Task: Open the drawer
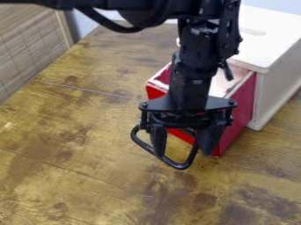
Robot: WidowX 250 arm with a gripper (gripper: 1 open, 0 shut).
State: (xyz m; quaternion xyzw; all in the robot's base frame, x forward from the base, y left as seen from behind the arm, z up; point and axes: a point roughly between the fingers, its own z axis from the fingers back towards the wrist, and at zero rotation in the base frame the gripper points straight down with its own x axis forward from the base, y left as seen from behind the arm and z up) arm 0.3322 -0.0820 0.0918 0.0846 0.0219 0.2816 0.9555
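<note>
Here the black arm is reaching down from the top of the view, and its claw (185, 134) is pointing straight down over the wooden tabletop (70, 167) with its two fingers (157, 138) spread wide, gripping nothing. The drawer (235, 110) is sitting pulled out of the white cabinet (273, 61) at the right; its red sides are showing, and a strip of its pale pink inside is peeking out beside the arm. The drawer's black wire loop handle (168, 158) is hanging off its front, low and toward the camera, and the claw's fingers are standing to either side of the loop's upper part. Whether a finger is touching the wire cannot be told. A slot is showing in the cabinet's top. A ribbed, woven-looking panel (26, 48) is lying along the left edge.
</note>
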